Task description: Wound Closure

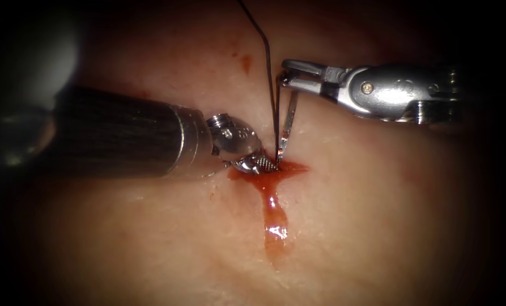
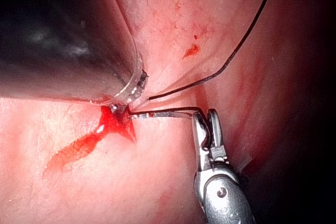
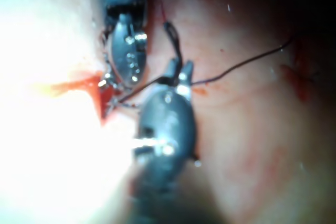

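Right tool (image 1: 286, 76), upper centre-right, is closed on the needle (image 1: 287, 122) near its blunt end, tip sunk in the tissue (image 1: 377, 215) at the cut (image 1: 272, 170) mid-frame; left tool (image 1: 261, 164) touches the cut edge, grip unclear; needle stiff and slippery, thread (image 1: 267, 56) limp, no containers.

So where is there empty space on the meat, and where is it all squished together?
The tissue is bare right of the red fluid and below the right tool, which holds the needle. It is crowded at the cut, where the left tool, needle tip and thread meet.
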### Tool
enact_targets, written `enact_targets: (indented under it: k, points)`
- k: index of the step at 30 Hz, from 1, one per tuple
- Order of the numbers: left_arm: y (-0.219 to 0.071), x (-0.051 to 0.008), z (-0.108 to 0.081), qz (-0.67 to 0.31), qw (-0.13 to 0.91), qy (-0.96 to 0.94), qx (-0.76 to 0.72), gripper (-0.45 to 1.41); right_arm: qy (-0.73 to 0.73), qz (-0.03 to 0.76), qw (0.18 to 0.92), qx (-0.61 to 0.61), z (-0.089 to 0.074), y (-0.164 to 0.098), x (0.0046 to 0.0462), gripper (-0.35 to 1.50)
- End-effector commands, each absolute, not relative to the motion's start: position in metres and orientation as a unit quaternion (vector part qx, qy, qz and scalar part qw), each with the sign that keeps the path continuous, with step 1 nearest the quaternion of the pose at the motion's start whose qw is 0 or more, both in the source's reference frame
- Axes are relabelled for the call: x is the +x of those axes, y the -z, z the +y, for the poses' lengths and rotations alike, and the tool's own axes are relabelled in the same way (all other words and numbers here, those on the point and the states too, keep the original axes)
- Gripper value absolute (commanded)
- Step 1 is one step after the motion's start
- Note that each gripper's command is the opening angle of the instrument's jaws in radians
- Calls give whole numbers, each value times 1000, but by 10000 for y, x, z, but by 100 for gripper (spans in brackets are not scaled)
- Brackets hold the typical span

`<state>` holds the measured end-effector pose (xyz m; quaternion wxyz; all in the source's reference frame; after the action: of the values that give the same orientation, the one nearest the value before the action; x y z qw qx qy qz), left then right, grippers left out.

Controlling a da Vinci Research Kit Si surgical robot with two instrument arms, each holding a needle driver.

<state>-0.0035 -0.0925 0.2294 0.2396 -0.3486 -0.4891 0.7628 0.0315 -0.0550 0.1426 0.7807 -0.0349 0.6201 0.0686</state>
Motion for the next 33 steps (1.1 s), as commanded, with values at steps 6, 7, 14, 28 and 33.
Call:
enact_targets:
  k: [6,7,14,28,33]
  points:
    - [-2298,-36,-930,-487,241,-763,-350,86,-60,624,779,-18,-566,-1431,329,-35]
    - [-2297,-35,-929,-488,240,-763,-350,86,-61,625,778,-11,-569,-1430,329,-35]
    - [-2296,-32,-930,-485,242,-764,-351,86,-46,630,775,16,-580,-1428,333,-35]
    - [-2295,-27,-932,-483,242,-765,-352,84,-64,633,761,125,-582,-1442,345,-35]
    - [-2291,-25,-934,-478,237,-767,-356,84,-44,636,750,174,-581,-1446,353,-35]
